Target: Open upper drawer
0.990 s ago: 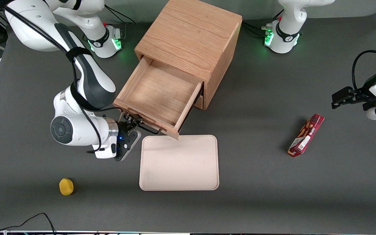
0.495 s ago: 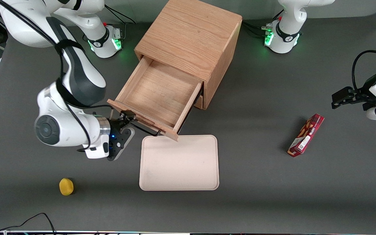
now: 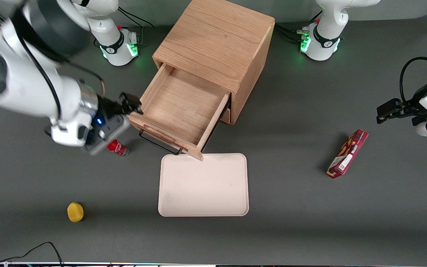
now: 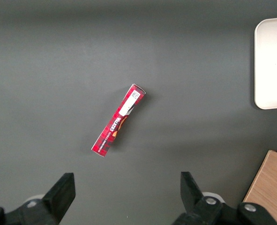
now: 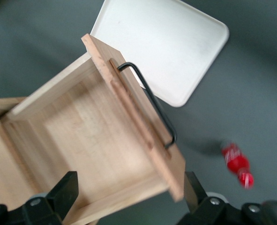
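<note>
The upper drawer [image 3: 184, 107] of the light-oak cabinet [image 3: 217, 40] stands pulled far out, and its inside is bare. Its thin black bar handle [image 3: 159, 144] faces the front camera and nothing holds it. My right gripper [image 3: 131, 104] hovers above the drawer's front corner at the working arm's end, open and empty. In the right wrist view the drawer [image 5: 91, 136] and its handle [image 5: 152, 105] lie below the spread fingers [image 5: 68, 192] of the gripper [image 5: 130, 199]. Of the lower drawer only a shut edge [image 3: 225, 115] shows under the upper one.
A small red bottle [image 3: 117, 147] lies on the table beside the drawer front, under my wrist. A cream tray [image 3: 203, 184] lies just in front of the drawer. A yellow object [image 3: 75, 211] sits near the front edge. A red box [image 3: 347, 153] lies toward the parked arm's end.
My gripper has let go of the handle, risen and moved away from the front camera to above the drawer's corner. The red bottle under it has come into sight. The drawer stays out.
</note>
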Available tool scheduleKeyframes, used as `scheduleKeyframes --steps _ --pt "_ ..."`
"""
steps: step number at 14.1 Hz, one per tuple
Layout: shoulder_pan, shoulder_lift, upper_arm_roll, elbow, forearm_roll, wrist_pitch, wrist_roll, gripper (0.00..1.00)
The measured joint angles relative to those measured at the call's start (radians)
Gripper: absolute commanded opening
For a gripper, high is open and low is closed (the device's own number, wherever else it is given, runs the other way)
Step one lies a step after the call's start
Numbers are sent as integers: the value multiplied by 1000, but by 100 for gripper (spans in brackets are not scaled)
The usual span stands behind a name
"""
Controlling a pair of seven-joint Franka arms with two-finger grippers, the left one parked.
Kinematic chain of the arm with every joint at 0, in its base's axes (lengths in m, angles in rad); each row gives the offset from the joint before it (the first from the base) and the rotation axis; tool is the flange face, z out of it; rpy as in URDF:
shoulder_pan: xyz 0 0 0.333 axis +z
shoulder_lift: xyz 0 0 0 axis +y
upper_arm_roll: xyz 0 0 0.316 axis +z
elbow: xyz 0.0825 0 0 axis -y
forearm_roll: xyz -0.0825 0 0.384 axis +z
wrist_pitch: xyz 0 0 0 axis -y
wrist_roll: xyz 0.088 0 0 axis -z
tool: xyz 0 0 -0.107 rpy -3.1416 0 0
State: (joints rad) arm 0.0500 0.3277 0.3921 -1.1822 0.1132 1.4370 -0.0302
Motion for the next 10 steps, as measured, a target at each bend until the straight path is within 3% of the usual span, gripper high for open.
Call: scheduleKeyframes --steps 1,3,6,10 --pt "-1 -42 -2 -1 -7 -32 83 100" --pt "-4 -118 -6 -4 -81 -99 255 100" --pt "-9 -213 -39 -29 -136 -153 367 100" --pt "-16 -339 -253 -232 -104 -123 283 100"
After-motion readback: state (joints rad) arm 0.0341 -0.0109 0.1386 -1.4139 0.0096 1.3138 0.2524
